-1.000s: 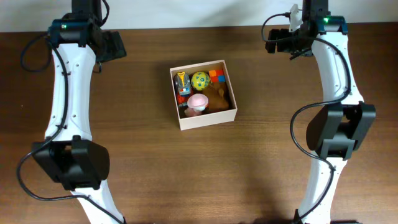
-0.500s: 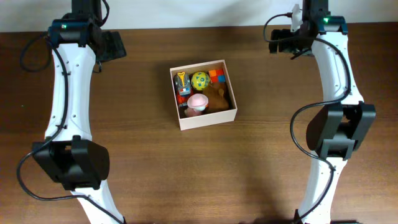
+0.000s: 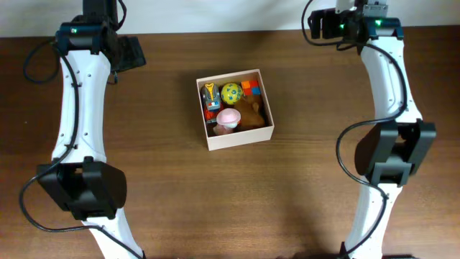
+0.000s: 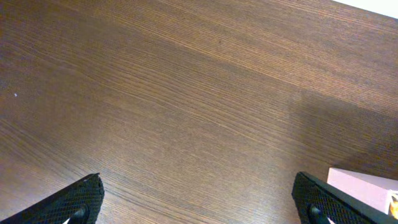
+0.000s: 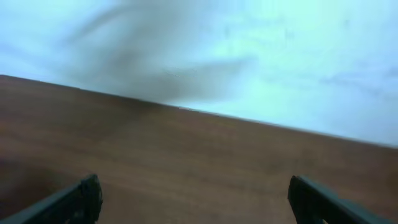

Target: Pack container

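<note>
Both arms at far side of table [image 3: 165, 194] | left hand [image 4: 202, 202] released, empty | right hand [image 5: 196, 202] released, empty | container [image 3: 241, 137] between them

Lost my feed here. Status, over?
Left gripper open, empty. Right gripper open, empty. Container mid-table, toys inside. Nothing in the way.
</note>
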Controlling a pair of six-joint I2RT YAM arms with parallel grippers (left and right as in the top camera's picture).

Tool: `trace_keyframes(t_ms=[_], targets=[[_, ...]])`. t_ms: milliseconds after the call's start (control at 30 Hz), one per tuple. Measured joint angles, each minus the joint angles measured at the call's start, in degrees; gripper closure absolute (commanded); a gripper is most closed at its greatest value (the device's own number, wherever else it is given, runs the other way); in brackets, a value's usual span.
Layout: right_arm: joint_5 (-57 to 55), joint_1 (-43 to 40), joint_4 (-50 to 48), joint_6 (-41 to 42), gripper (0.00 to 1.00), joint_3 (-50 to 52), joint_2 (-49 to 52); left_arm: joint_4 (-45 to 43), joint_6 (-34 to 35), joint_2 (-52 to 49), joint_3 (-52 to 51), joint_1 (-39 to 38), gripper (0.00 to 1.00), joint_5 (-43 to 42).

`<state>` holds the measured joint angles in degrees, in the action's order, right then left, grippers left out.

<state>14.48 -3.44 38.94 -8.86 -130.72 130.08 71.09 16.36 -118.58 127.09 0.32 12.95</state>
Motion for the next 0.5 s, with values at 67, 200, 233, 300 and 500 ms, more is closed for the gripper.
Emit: trace_keyframes(t_ms=[67, 200, 233, 300, 500], targets=[[0.0, 0.0, 0.0, -0.4, 0.01, 0.0, -3.1, 0.0, 0.0, 0.0, 0.0, 0.0, 0.01, 0.0], [-1.3, 0.0, 1.4, -0.8, 0.01, 0.0, -13.5, 0.0, 0.0, 0.0, 0.0, 0.0, 0.01, 0.0], [-1.9, 0.0, 2.4, -0.9, 0.01, 0.0, -17.0, 0.0, 0.0, 0.0, 0.0, 0.0, 0.01, 0.0], [-3.0, 0.0, 4.7, -1.6, 0.01, -0.1, -23.3, 0.0, 0.0, 0.0, 0.0, 0.0, 0.01, 0.0], [-4.5, 0.0, 14.6, -6.2, 0.01, -1.3, -39.2, 0.0, 0.0, 0.0, 0.0, 0.0, 0.01, 0.0]])
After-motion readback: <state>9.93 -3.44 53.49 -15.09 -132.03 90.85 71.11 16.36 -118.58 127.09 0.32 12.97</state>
